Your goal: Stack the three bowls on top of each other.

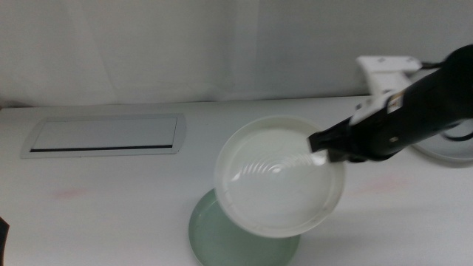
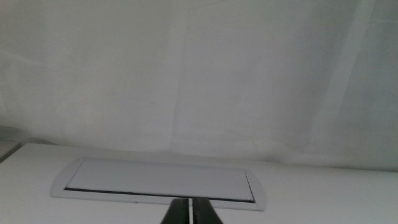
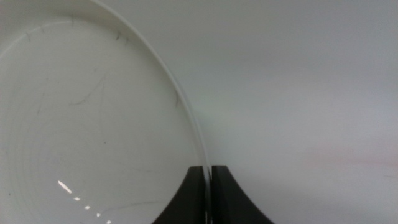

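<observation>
Cream white bowl (image 1: 281, 177) hangs partly over the mint green bowl (image 1: 222, 240), pinched at its rim by your right gripper (image 1: 319, 144), apparently for stacking. The grey bowl (image 1: 451, 154) sits beyond that arm. Your left gripper (image 2: 189, 211) waits, jaws pressed together.

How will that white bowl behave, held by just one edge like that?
The white bowl probably stays stiff: pinched at its rim by the right gripper, it shows no sag. It seems light, since that thin grip carries it. Its glossy surface looks slippery, so it may slide over the green bowl.
</observation>
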